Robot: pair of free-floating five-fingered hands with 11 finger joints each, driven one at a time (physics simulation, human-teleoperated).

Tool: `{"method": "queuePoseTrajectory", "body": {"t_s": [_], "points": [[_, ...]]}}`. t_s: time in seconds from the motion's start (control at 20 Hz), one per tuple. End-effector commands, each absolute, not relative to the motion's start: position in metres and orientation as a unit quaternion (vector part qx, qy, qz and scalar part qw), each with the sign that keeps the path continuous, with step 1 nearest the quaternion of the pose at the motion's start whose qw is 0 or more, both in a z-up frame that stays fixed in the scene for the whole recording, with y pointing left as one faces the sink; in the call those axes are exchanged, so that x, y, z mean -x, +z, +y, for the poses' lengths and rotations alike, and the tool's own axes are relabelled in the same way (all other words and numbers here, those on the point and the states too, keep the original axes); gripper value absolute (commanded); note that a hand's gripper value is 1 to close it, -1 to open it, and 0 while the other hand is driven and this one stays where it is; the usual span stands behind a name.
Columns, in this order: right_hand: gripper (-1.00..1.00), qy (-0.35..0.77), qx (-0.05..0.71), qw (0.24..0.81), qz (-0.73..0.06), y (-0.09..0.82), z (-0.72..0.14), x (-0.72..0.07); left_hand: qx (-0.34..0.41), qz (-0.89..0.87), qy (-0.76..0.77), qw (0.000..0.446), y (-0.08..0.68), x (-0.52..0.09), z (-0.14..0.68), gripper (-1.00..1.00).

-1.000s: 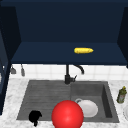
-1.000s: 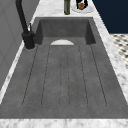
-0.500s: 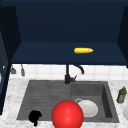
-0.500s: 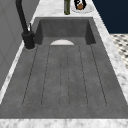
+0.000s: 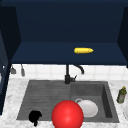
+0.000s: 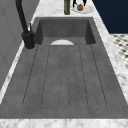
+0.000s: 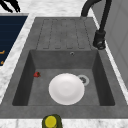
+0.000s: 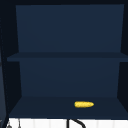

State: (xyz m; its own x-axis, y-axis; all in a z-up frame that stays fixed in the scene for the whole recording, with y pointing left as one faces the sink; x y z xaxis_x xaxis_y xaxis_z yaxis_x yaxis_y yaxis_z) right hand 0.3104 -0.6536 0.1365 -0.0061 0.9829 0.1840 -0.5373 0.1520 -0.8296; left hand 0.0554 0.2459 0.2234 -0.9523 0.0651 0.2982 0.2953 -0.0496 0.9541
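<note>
1. Flat, even simulated light across the sink (image 5: 45, 95); faint shadows only.
2. Cabinet (image 8: 67, 75) interior dim, dark blue.
3. White plate (image 7: 66, 88) bright, without glare.
4. Outlines soft throughout.

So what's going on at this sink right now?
A black hand hovers at the front left edge of the sink, over the ribbed draining side, holding nothing visible. A large red ball sits at the front edge beside it. A white plate lies in the basin near the drain. The black tap stands at the back. A green bottle stands on the counter to the right, and a corn cob lies on the open cabinet's bottom shelf above.
</note>
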Motion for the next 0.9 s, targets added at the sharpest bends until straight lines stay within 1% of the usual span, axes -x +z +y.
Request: {"method": "queuePoseTrajectory", "body": {"t_s": [0.0, 0.35, 0.65, 0.85], "points": [[-1.00, 0.592, 0.279, 0.640, -0.402, 0.152, -0.655, -0.310, 0.132, -0.685, -0.712, 0.081, 0.223, -0.055, 0.246, 0.00], [-1.00, 0.594, 0.275, 0.636, -0.409, 0.186, -0.658, -0.301, 0.132, -0.685, -0.712, 0.081, 0.223, -0.055, 0.246, 0.00], [-1.00, 0.562, 0.327, 0.616, -0.445, 0.193, -0.649, -0.255, 0.132, -0.685, -0.712, 0.081, 0.223, -0.055, 0.246, 0.00], [-1.00, 0.548, 0.356, 0.598, -0.465, 0.199, -0.634, -0.240, 0.132, -0.685, -0.712, 0.081, 0.223, -0.055, 0.246, 0.00]]}}
